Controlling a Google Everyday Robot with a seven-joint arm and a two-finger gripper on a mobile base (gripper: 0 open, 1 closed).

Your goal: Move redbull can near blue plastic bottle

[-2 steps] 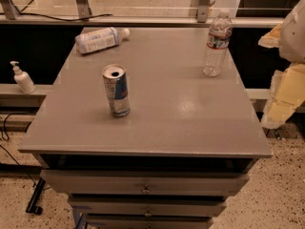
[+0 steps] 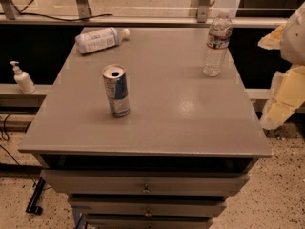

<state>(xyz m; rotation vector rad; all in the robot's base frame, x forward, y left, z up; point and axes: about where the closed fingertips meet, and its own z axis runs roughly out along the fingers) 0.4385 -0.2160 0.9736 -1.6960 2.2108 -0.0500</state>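
Note:
The redbull can (image 2: pixel 116 90) stands upright on the left middle of the grey table (image 2: pixel 181 123), its blue and silver panels facing me and its open top showing. The blue plastic bottle (image 2: pixel 100 39) lies on its side at the table's far left corner, white cap pointing right. My gripper (image 2: pixel 282 101) shows as pale yellow-white shapes at the right edge of the camera view, beside the table's right side. It is far from the can and holds nothing that I can see.
A clear water bottle (image 2: pixel 217 44) with a red-white label stands at the far right of the table. A small white pump dispenser (image 2: pixel 22 78) sits on a ledge left of the table. Drawers (image 2: pixel 145 187) are below the tabletop's front edge.

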